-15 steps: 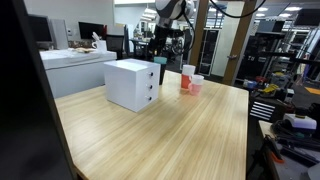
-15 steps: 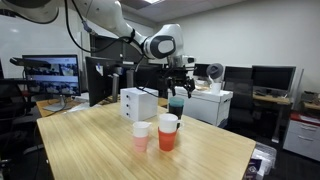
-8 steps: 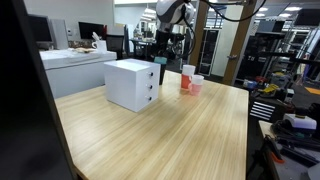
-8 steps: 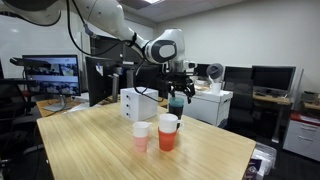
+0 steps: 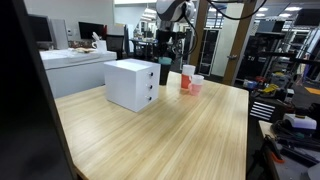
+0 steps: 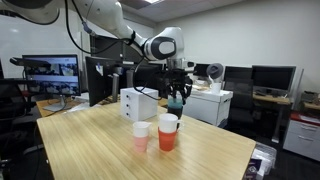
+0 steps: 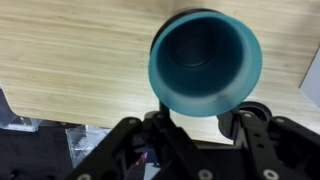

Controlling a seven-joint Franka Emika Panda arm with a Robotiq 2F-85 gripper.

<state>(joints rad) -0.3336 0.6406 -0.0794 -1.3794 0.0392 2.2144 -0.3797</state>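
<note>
Only the wrist view looks into the teal cup (image 7: 205, 60) at the claw (image 7: 203, 118).

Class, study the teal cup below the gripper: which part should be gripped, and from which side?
Grip the teal cup across its upper wall, just under the rim, coming straight down from above. It stands upright on the table, mouth upward, and its round wall looks narrow enough for the gripper.
</note>
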